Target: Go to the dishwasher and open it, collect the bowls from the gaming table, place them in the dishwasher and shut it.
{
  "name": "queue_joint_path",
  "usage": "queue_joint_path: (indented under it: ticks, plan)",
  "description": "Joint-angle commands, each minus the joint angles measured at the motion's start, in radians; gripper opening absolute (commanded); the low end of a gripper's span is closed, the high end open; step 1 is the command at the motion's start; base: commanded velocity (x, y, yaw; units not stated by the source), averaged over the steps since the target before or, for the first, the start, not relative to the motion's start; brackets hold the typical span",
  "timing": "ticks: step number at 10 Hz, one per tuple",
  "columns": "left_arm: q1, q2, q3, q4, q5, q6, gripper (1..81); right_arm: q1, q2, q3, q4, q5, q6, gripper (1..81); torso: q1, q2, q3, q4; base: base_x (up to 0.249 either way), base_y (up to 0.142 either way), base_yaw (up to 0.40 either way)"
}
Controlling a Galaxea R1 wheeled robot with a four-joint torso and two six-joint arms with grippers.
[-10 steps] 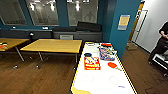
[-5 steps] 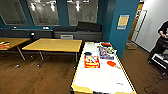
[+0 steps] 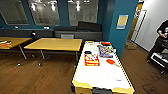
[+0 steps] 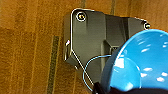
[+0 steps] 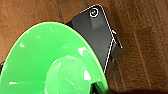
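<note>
The gaming table [image 3: 105, 75], with a glossy white top and yellow sides, stands just ahead in the head view, its near end at the lower edge. In the left wrist view a bright blue bowl [image 4: 145, 62] hangs over the wooden floor, and my left gripper [image 4: 117, 90] is shut on its rim. The right wrist view has a light green bowl [image 5: 50, 60] above the floor, held by my right gripper [image 5: 97, 88]. The dishwasher is out of view.
Game boxes [image 3: 91, 59] and a flat orange-red piece [image 3: 110, 61] lie on the gaming table. Yellow-topped tables [image 3: 55, 44] stand to its left. A teal pillar [image 3: 120, 27] rises behind it. A person [image 3: 162, 37] stands at the far right beside a cart.
The whole head picture has shifted a little, so the camera has moved slightly. The things on the gaming table lie where they were.
</note>
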Motion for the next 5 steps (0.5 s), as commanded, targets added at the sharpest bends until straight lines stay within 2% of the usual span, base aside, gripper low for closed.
queue_joint_path:
  ticks: [1, 5]
  plan:
    - [-0.03, -0.03, -0.007, 0.019, 0.061, 0.008, 1.0, 0.021, -0.037, 0.006, -0.02, -0.066, -0.005, 1.0, 0.001, 0.0, 0.0, 0.0, -0.118, 0.0, 0.0]
    - [-0.022, -0.028, -0.022, 0.022, 0.058, 0.008, 1.0, 0.022, -0.032, -0.028, -0.026, -0.079, -0.003, 1.0, 0.001, 0.0, 0.0, 0.0, -0.118, 0.0, 0.0]
